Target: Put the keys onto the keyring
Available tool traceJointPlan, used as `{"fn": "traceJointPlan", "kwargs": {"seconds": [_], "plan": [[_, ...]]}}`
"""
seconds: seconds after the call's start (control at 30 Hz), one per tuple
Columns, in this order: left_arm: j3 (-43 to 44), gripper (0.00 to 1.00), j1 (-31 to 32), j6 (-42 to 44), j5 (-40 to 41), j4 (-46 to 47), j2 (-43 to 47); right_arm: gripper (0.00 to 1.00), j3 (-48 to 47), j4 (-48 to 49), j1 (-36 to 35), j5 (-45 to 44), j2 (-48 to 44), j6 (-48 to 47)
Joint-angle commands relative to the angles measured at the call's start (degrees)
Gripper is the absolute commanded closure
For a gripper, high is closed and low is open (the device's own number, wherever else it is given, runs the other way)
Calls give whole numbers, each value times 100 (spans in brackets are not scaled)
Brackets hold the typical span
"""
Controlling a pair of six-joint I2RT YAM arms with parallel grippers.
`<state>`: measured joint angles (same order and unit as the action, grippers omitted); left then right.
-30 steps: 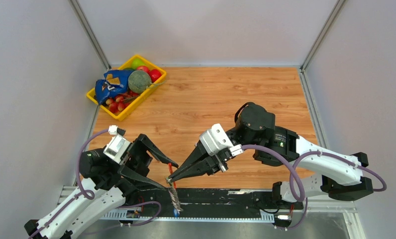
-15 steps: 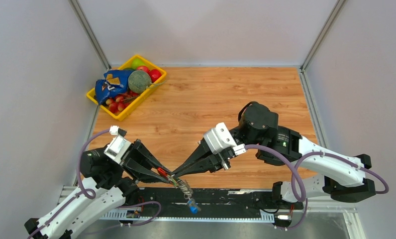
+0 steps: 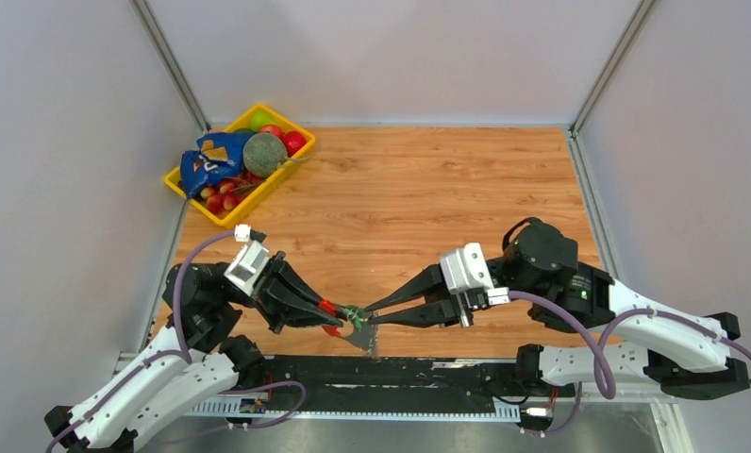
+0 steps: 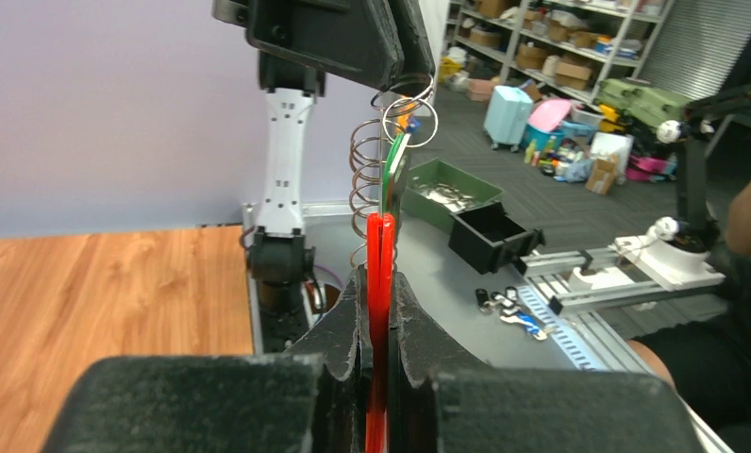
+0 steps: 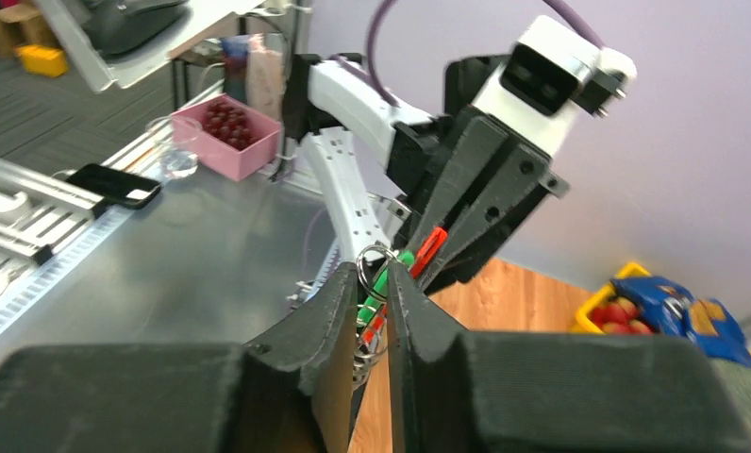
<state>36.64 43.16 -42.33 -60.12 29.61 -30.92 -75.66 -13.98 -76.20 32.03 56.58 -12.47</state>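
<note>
Over wooden table [image 3: 400, 189], left gripper [image 3: 325, 314] clamps keyring [image 4: 379, 250] near right gripper [image 3: 372, 318].

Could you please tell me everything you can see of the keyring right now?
The keyring is a flat red plastic-looking clip joined to a silvery wire coil that ends in thin metal rings. It is up in the air, stretched out. The left hand is shut on the red clip; the right hand brackets the rings, grip unclear. A green-capped key lies against the coil.
</note>
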Motion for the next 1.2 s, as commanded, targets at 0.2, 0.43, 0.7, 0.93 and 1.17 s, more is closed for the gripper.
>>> {"fn": "traceJointPlan", "kwargs": {"seconds": [0.2,0.43,0.7,0.93,1.17], "plan": [[897,100,17,1869,1750,-2329,-442,62,1166,325,0,-3295,-1053,414],[1847,100,17,2394,3187,-4129,-1726,50,1720,295,-1,-5068,-1463,734],[3718,100,15,2947,5738,-7248,-4395,49,1844,20,7,-5868,-1093,1028],[4259,100,-48,3163,6747,-8053,-5425,49,1828,-235,59,-6072,-958,1200],[4317,100,-44,3119,6486,-8020,-5415,48,1905,-294,93,-5964,-1051,1405]]}}
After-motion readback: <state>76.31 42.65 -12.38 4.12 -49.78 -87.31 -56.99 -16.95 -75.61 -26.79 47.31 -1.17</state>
